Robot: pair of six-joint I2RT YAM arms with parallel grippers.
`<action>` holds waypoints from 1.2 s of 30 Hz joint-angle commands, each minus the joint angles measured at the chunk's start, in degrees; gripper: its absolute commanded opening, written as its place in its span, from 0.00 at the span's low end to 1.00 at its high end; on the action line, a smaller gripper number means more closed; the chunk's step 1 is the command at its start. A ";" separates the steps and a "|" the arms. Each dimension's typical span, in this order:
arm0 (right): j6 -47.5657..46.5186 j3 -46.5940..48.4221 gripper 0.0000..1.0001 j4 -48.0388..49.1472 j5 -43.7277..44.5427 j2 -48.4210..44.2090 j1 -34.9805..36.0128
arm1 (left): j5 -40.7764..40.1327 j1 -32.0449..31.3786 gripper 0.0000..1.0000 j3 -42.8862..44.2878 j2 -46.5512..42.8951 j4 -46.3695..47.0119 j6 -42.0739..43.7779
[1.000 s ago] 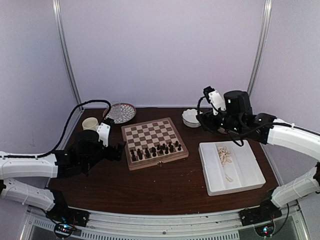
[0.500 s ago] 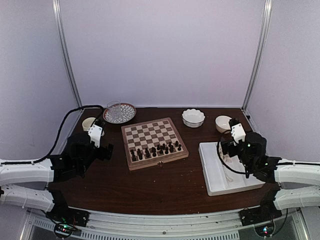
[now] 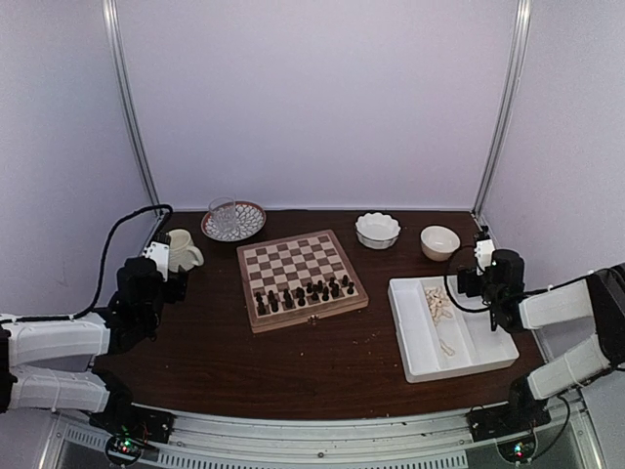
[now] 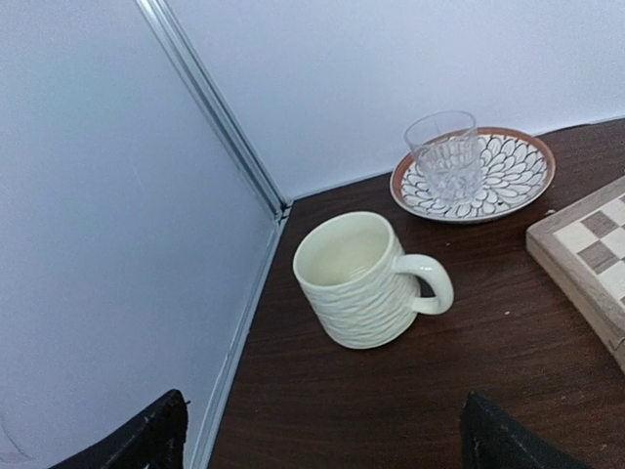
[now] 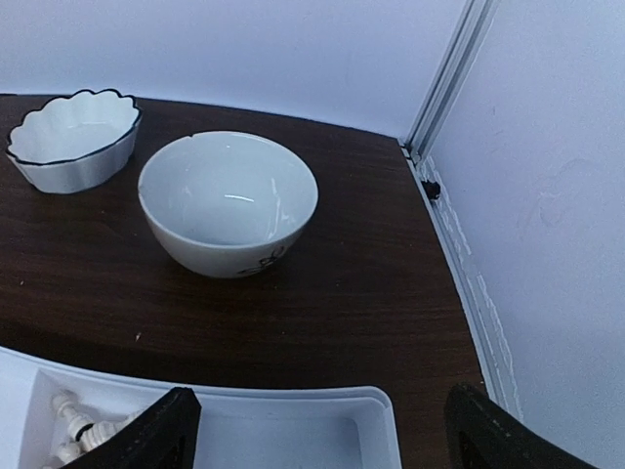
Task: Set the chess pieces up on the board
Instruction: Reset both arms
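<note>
top view, board: the thick wooden chessboard (image 3: 293, 262) sits mid-table (image 3: 322, 371), cream and brown checks with a pale border
top view, pieces: the dark chess pieces (image 3: 303, 291) are lined up along its 6 o'clock edge. The pale chess pieces (image 3: 437, 305) are heaped in the white divided tray (image 3: 483, 334) at the board's 3 o'clock
top view, extras: mug (image 3: 179, 249) at 10 o'clock, glass (image 3: 223, 215) on a plate (image 3: 250, 223) at 11, scalloped bowl (image 3: 377, 231) at 1, round bowl (image 3: 439, 241) at 2
left wrist, hand: left gripper (image 4: 322, 435) is spread wide over bare tabletop
left wrist, close-up extras: you get the mug's wavy ribbing, the cut-pattern glass, and the plate's leaf print with its rust rim
right wrist, hand: right gripper (image 5: 322, 425) is spread wide too, above the tray's far rim
right wrist, close-up extras: the round bowl is glossy, the scalloped one has a dark edge line, and a few turned pale pieces sit at 7 o'clock
</note>
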 commanded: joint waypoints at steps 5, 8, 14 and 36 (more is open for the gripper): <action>0.02 1.28 0.83 20.66 -12.37 14.18 -6.81 | 5.24 11.36 0.98 -7.13 12.84 24.37 -1.35; 0.52 2.02 0.88 21.37 -11.92 14.95 -7.16 | 8.98 15.09 0.98 -6.54 16.15 25.97 -3.17; 2.60 3.59 1.00 17.35 -6.27 14.21 -7.01 | 21.76 21.42 0.98 -6.63 15.19 24.19 -4.01; 2.85 3.65 1.00 17.64 -6.09 14.58 -7.19 | 51.16 32.51 0.98 1.28 31.29 27.34 -5.21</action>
